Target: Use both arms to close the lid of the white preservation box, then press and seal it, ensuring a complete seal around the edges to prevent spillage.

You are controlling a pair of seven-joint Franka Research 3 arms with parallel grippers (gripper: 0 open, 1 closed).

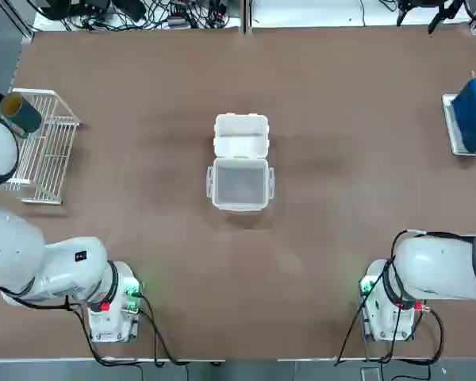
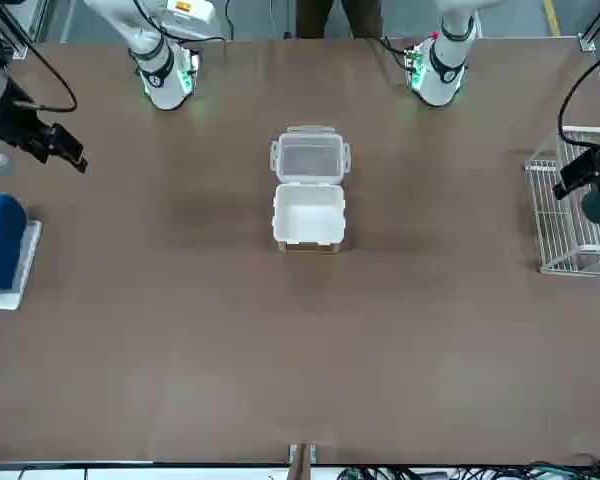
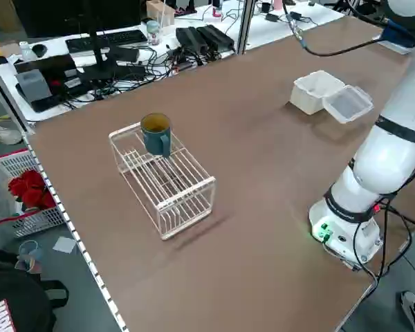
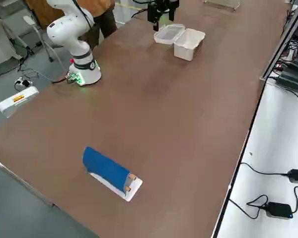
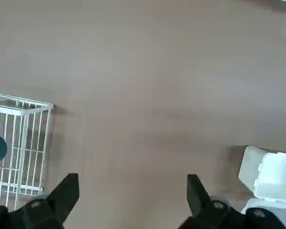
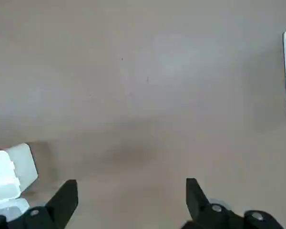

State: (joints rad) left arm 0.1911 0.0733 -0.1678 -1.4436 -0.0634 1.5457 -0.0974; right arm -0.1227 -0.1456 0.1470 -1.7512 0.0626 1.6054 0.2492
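I see left claw [image 5: 128,202] raised, spread wide, empty | right claw [image 6: 128,200] likewise | white preservation box [image 1: 239,136] mid-desk [image 1: 143,238], empty, lid [image 1: 239,184] flipped open flat | teal mug [image 3: 155,133] on wire rack [image 3: 167,181]

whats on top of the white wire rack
A teal mug stands upright on top of the white wire rack, near one end. The rest of its top is bare; nothing shows under the wires. The mug's inside can't be made out.
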